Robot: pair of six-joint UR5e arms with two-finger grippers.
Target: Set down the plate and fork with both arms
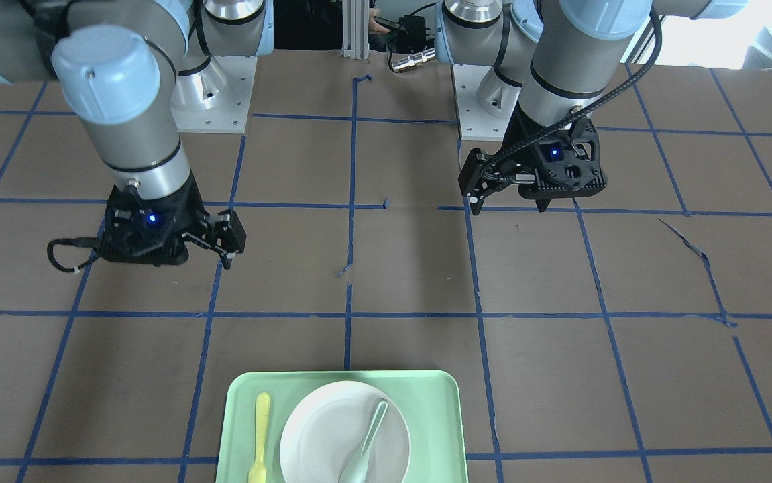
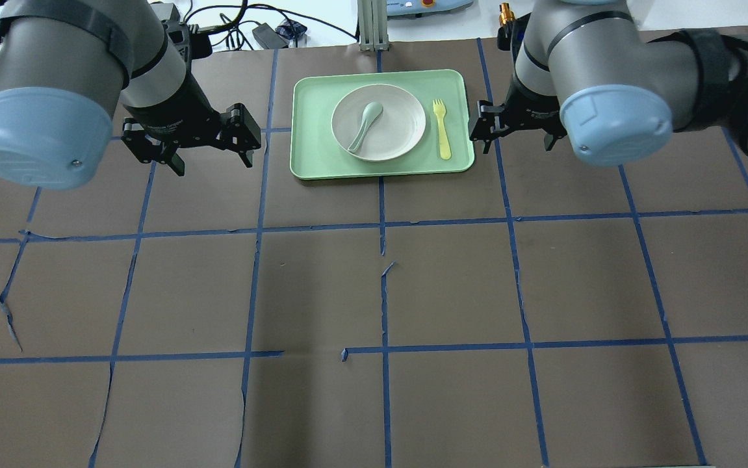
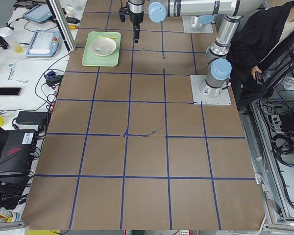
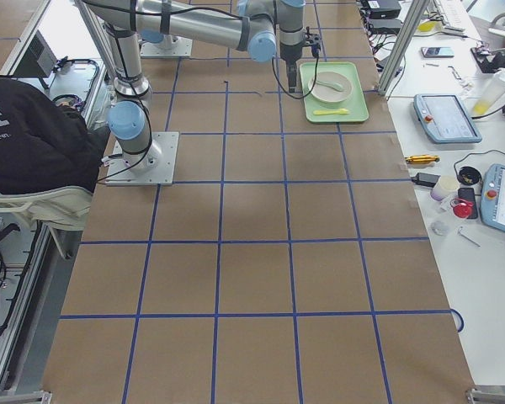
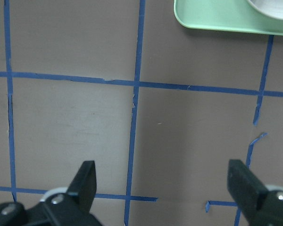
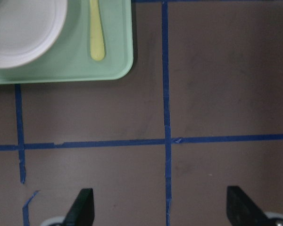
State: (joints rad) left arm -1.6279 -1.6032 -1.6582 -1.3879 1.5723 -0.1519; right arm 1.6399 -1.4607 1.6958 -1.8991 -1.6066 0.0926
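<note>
Overhead exterior: we flank the tray (image 2: 302, 130).
Our left gripper (image 2: 211, 159) and right gripper (image 2: 516, 140) hover spread wide, empty, off its short edges; plate (image 2: 399, 123) and fork (image 2: 440, 127) lie inside.

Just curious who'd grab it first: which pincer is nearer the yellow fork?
Right. The right pincer hovers just beside the tray, on the fork side; the left pincer hangs beyond the opposite edge, with the plate between.
</note>
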